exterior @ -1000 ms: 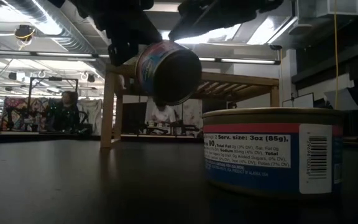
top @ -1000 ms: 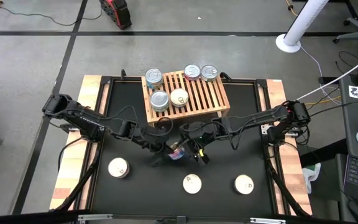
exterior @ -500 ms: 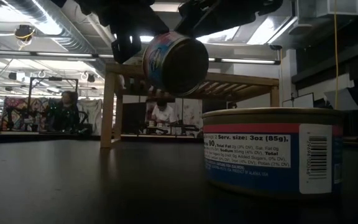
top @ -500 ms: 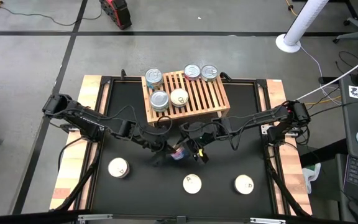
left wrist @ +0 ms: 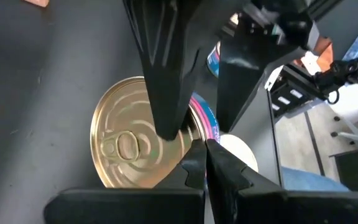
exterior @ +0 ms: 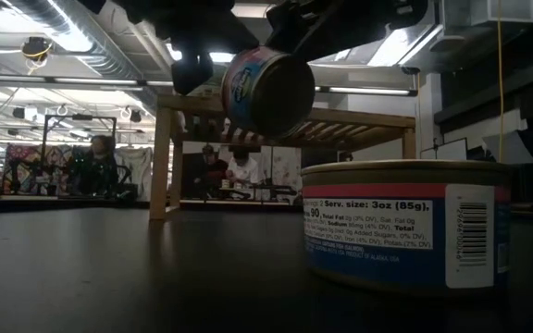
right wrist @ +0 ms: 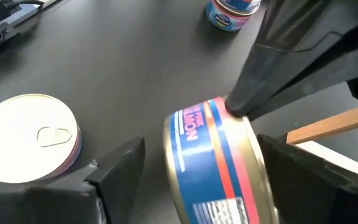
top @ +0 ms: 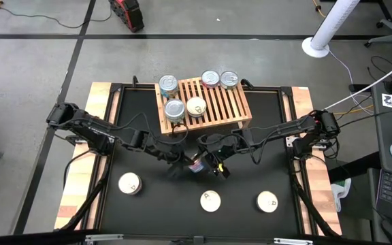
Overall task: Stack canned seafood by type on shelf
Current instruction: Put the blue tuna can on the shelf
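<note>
The right hand (top: 201, 164) is closed on one tin (top: 197, 165), holding it clear of the counter (top: 162, 204) just in front of the shelf (top: 216, 102). In the low view, the tin (exterior: 271, 91) is tipped on edge with one flat face toward the camera. Both arms there are dark shapes cut off by the frame's top. The left wrist view shows one right finger across the gold pull-tab lid (left wrist: 129, 143) and the other behind the tin, so the grip runs across the flat faces. The left hand (top: 182, 164) is just beside the tin with its fingers pressed together. In the right wrist view, a dark finger (right wrist: 253, 81) meets the rim of the blue-and-red label (right wrist: 219, 162); whether it bears load cannot be determined. From above, the two hands cover most of the held tin. Five tins stand on the shelf: three along the far edge (top: 168, 85) (top: 210, 78) (top: 229, 79) and two side by side (top: 175, 109) (top: 196, 106). Three white-lidded tins lie well apart on the near counter (top: 129, 183) (top: 210, 201) (top: 267, 201). In the low view, the closest one (exterior: 405, 227) hides the lower part of a shelf leg. Small, dim people (exterior: 216, 171) are visible beyond the shelf legs.
</note>
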`<state>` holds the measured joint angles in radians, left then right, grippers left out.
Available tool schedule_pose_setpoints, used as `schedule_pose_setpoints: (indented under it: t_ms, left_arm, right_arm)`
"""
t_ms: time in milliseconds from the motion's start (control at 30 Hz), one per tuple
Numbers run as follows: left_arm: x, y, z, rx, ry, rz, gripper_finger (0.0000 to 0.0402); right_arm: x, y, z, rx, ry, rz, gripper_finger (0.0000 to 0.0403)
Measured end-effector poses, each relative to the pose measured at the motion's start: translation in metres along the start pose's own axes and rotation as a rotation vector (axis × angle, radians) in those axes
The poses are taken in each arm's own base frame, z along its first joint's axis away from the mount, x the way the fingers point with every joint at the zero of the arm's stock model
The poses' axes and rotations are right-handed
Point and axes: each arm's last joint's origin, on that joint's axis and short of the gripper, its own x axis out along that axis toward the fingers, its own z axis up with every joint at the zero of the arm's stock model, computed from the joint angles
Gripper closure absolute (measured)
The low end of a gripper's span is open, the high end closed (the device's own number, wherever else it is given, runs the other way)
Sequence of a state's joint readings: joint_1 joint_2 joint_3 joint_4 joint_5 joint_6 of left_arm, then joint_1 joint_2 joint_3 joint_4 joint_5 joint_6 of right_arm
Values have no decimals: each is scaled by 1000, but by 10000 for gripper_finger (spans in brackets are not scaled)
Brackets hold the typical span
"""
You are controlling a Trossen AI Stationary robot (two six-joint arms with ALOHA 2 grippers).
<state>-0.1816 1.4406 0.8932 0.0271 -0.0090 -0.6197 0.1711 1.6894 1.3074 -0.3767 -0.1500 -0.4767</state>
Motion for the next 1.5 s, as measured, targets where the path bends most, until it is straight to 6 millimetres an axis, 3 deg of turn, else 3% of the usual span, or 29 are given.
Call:
schedule_pose_setpoints:
  t_ms: [367, 767, 1000, 1233, 1500]
  left_arm:
    - [0, -3, 3, -11, -26, -40, 401]
    - [0, -3, 4, -18, -26, -42, 399]
    - [-4, -5, 5, 12, -17, -78, 358]
    - [-29, -11, 16, 119, -66, -122, 292]
    - [-75, -15, 26, 244, -122, -136, 279]
  right_arm:
    - [0, -2, 0, -5, 23, -56, 109]
    - [0, -1, 0, -8, 18, -49, 229]
    - [-1, -2, 2, -6, 11, -57, 219]
    - [-13, -10, 17, -6, 6, -88, 217]
    - [-36, -21, 31, -40, 165, -243, 215]
